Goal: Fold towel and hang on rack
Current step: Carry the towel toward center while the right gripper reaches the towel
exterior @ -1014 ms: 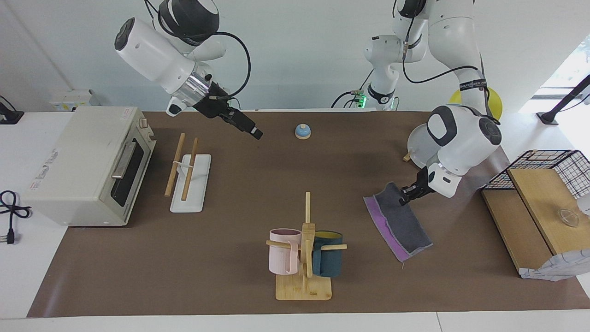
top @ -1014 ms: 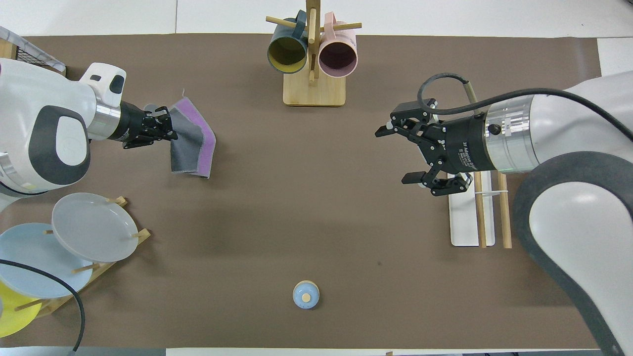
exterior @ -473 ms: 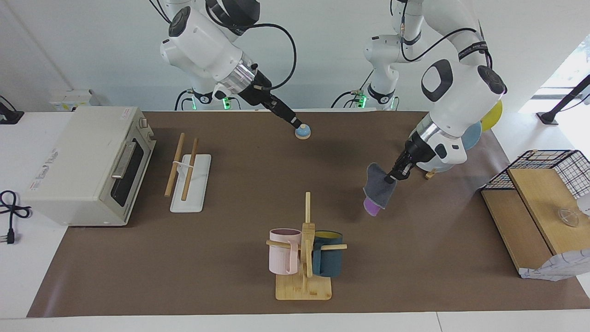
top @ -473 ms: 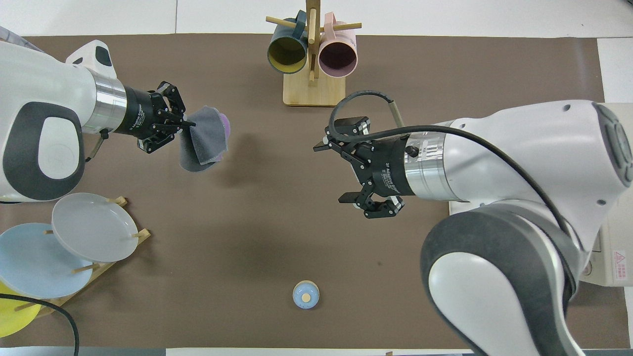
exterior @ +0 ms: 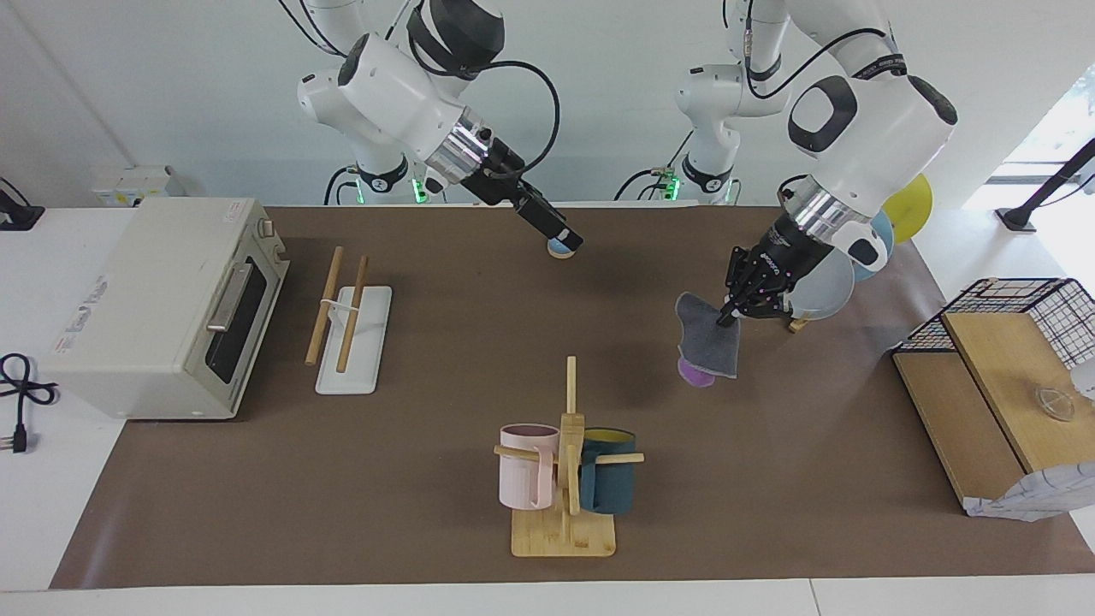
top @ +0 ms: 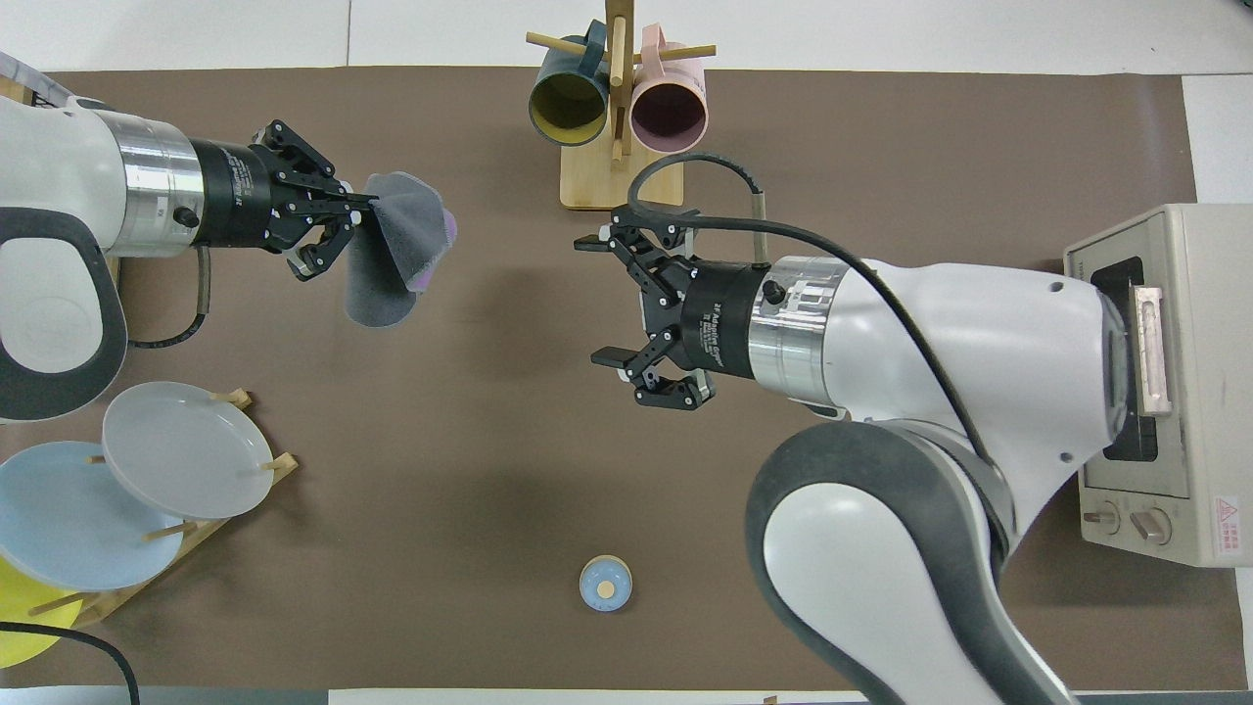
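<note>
The towel (exterior: 708,344) (top: 387,264) hangs bunched from my left gripper (exterior: 725,318) (top: 362,203), which is shut on its upper edge. Its dark grey face is outward and purple shows at its lower end. It hangs over the mat toward the left arm's end of the table, beside the plate stand. My right gripper (exterior: 566,239) (top: 599,300) is open with nothing in it, up over the middle of the mat. The rack (exterior: 346,316), two light-wood rods on a white base, stands beside the toaster oven. In the overhead view my right arm hides it.
A toaster oven (exterior: 162,304) (top: 1165,372) sits at the right arm's end. A mug tree (exterior: 569,462) (top: 617,108) with pink and teal mugs stands far from the robots. A blue bell (top: 606,584) lies near them. A plate stand (top: 176,460) and a wire basket (exterior: 1026,308) are at the left arm's end.
My left gripper has lifted the towel off the mat, and it now hangs bunched, nearer the middle. My right arm has swung from over the rack to over the middle of the table.
</note>
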You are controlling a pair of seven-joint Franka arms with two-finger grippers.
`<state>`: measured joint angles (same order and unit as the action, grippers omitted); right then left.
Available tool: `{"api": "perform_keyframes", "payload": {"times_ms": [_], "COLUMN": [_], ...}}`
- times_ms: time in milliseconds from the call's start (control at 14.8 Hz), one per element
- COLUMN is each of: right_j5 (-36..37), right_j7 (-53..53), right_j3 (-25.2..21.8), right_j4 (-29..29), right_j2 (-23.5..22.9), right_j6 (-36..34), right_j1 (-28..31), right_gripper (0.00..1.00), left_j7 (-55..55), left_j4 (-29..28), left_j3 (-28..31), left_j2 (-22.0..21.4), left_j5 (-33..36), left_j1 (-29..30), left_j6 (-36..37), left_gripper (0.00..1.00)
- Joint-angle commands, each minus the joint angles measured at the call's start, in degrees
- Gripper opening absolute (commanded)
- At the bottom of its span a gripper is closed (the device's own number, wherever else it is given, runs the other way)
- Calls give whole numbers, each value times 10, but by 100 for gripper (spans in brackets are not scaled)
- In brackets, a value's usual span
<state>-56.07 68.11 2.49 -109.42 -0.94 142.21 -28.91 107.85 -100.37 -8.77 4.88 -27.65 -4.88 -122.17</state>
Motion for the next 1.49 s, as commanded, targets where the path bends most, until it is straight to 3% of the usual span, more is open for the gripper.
{"api": "perform_keyframes", "payload": {"times_ms": [0, 203, 541, 744, 1082, 1420], "right_j5": [-60, -98, -111, -114, -113, -109], "right_j7": [1, 0, -3, -3, -8, -31], "right_j3": [0, 0, 0, 0, 0, 0], "right_j4": [6, 15, 89, 125, 129, 152], "right_j2": [-20, -27, -106, -137, -147, -201], "right_j6": [63, 91, 164, 178, 181, 182], "right_j1": [-32, -38, -86, -91, -84, -90], "right_gripper": [100, 100, 100, 100, 100, 100], "left_j7": [124, 224, 328, 348, 367, 368], "left_j4": [-10, -15, -32, -39, -48, -55], "left_j3": [0, 2, 0, 0, 0, 0], "left_j2": [-13, -14, -38, -44, -51, -54], "left_j5": [-14, -14, -14, -14, -14, -14], "left_j1": [-2, -2, -18, -35, -52, -59], "left_j6": [-17, -25, -25, -24, -23, -25], "left_gripper": [0, 0, 0, 0, 0, 0]}}
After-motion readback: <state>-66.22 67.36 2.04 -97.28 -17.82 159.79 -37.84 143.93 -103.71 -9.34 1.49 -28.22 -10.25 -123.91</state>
